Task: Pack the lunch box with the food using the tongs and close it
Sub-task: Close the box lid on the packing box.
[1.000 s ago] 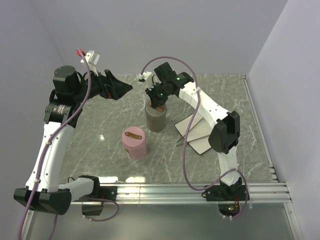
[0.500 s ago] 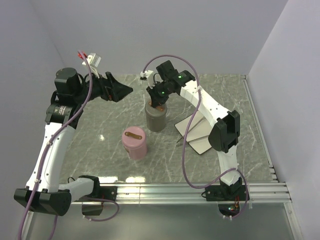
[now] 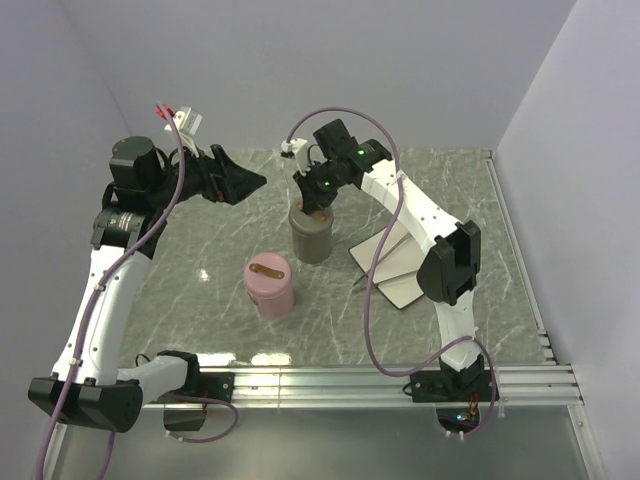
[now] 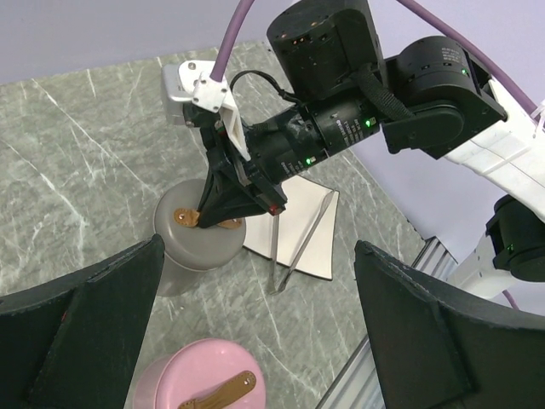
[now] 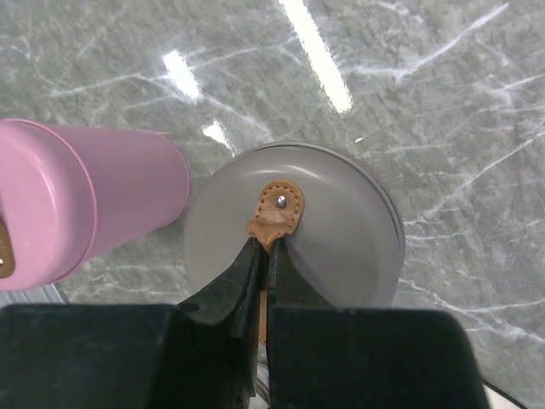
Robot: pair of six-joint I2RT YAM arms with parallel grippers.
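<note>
Directly below the right gripper [image 5: 263,253], which pinches the tan strap [image 5: 278,207], sits the grey lid [image 5: 345,247]; the wide-open left gripper [image 3: 252,179] hovers farther off.

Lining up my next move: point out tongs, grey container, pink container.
tongs [image 4: 307,239], left wrist view, middle of one arm.
grey container [image 5: 341,239], right wrist view, bare lid top.
pink container [image 3: 272,298], top external view, side wall.
</note>
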